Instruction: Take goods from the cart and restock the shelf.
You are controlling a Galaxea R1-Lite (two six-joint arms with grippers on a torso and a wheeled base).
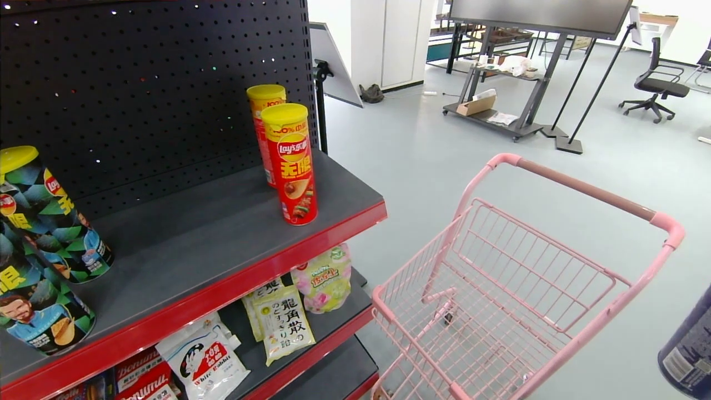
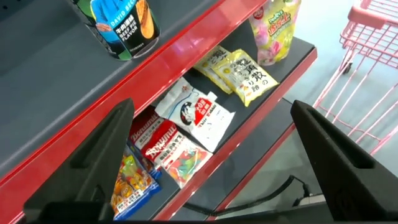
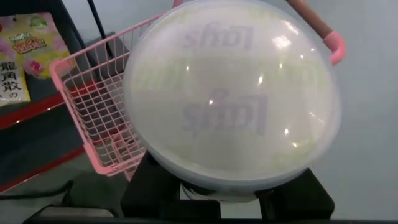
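Observation:
In the right wrist view, my right gripper (image 3: 224,202) is shut on a chip can (image 3: 230,99), whose clear lid faces the camera. The same dark blue can (image 1: 689,350) shows at the head view's lower right edge, to the right of the pink cart (image 1: 555,222). The cart basket holds no goods. My left gripper (image 2: 211,162) is open, its dark fingers (image 2: 93,162) wide apart, in front of the shelf's red edge (image 2: 186,50) and above the lower snack shelves. Two red chip cans (image 1: 290,164) stand on the grey shelf board (image 1: 211,222).
Green-and-black chip cans (image 1: 53,216) stand at the shelf's left. Snack bags (image 1: 283,322) lie on the lower shelf. A black pegboard (image 1: 139,83) backs the shelf. Open grey floor lies beyond the cart, with a rolling screen stand (image 1: 500,111) and an office chair (image 1: 655,83) far off.

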